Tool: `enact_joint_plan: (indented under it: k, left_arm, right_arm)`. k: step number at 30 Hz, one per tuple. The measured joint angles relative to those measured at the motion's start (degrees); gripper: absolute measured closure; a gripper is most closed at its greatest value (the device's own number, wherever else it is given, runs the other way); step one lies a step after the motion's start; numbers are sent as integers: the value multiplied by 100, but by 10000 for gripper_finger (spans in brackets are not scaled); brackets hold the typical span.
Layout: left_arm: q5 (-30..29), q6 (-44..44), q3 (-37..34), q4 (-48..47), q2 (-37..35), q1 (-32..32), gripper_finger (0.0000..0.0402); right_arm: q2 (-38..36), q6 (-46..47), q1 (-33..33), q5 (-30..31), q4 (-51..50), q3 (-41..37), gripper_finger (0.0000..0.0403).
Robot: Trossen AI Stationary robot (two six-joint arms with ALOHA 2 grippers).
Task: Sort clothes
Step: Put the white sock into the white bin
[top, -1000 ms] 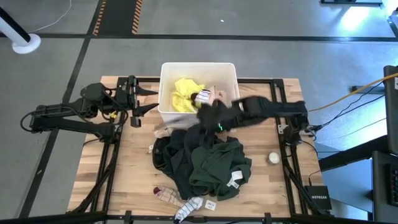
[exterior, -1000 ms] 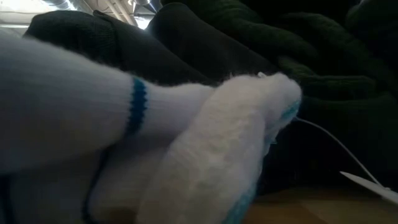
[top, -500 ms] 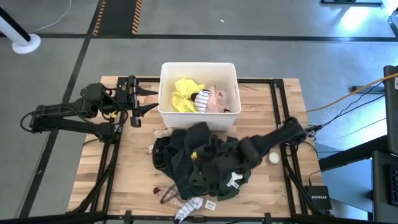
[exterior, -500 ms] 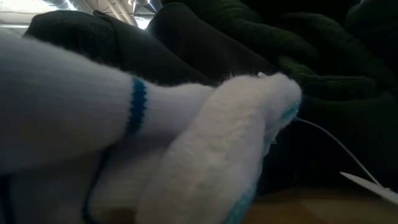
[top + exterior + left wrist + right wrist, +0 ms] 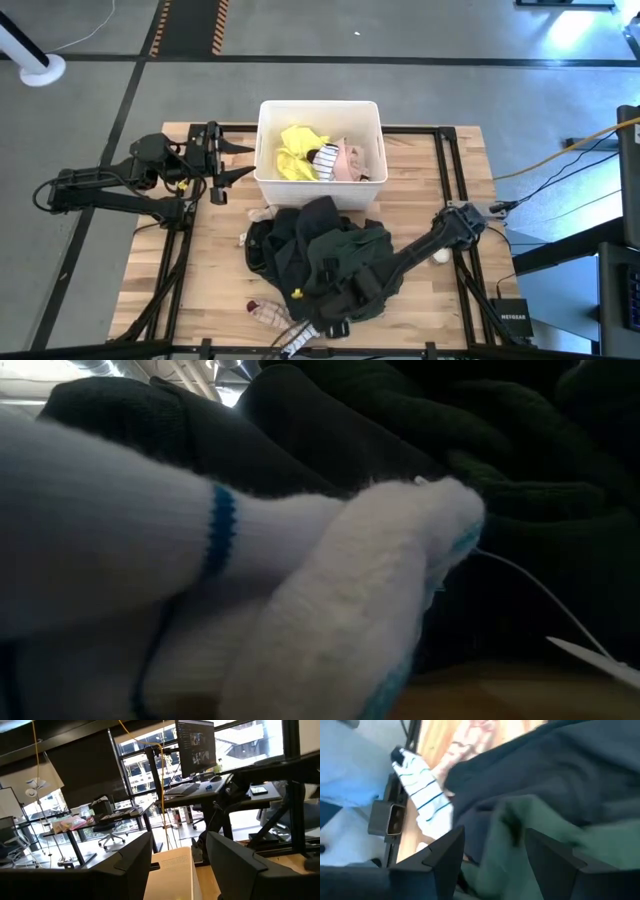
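Observation:
A heap of black and dark green clothes [image 5: 318,258] lies on the wooden table in front of the white bin [image 5: 268,180]. In the bin lie a yellow garment [image 5: 293,150], a striped one [image 5: 325,157] and a pale pink one [image 5: 355,160]. My right gripper [image 5: 322,312] stands open over the heap's near edge, pointing steeply down. In the right wrist view its fingers frame dark green cloth [image 5: 530,820]. A white striped sock [image 5: 422,795] lies beside them. My left gripper [image 5: 228,160] waits open, raised, left of the bin.
A maroon-patterned sock [image 5: 266,312] and the white striped sock [image 5: 300,340] lie at the table's near edge; the sock fills the low view [image 5: 200,550]. A small white ball [image 5: 441,256] sits by the right arm. A pale scrap [image 5: 262,212] lies by the bin's front left corner.
My right gripper has swept from the bin's front rim toward the table's near edge and sunk down over the heap of dark clothes, rolling and tipping more steeply down as it went. Its arm now covers the white tag on the green garment.

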Motion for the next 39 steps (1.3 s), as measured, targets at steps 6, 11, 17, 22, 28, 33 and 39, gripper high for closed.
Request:
enact_joint_plan:
  k: [6, 11, 17, 22, 28, 33, 39]
  left_arm:
    - [0, 15, 0, -8, 0, 0, 219]
    - [-2, 18, 0, -14, 0, 2, 219]
    - [-2, 17, 0, -15, 6, 0, 219]
    - [-2, 17, 0, -50, 13, 2, 219]
    - [-2, 17, 0, -48, 52, 0, 219]
    - [-4, 17, 2, -48, 101, 0, 219]
    - [-3, 24, 0, -42, 102, 1, 219]
  right_arm:
    - [447, -79, 232, -143, 139, 0, 178]
    - [689, -89, 428, -303, 207, 0, 178]
    - [925, -126, 540, -212, 433, 2, 178]
    - [1161, -424, 519, -341, 531, 2, 178]
    - [1296, -1588, 501, -128, 968, 2, 178]
    - [1299, -1892, 434, -138, 1000, -267, 178]
    - [1301, -2189, 422, -241, 1348, -617, 179]
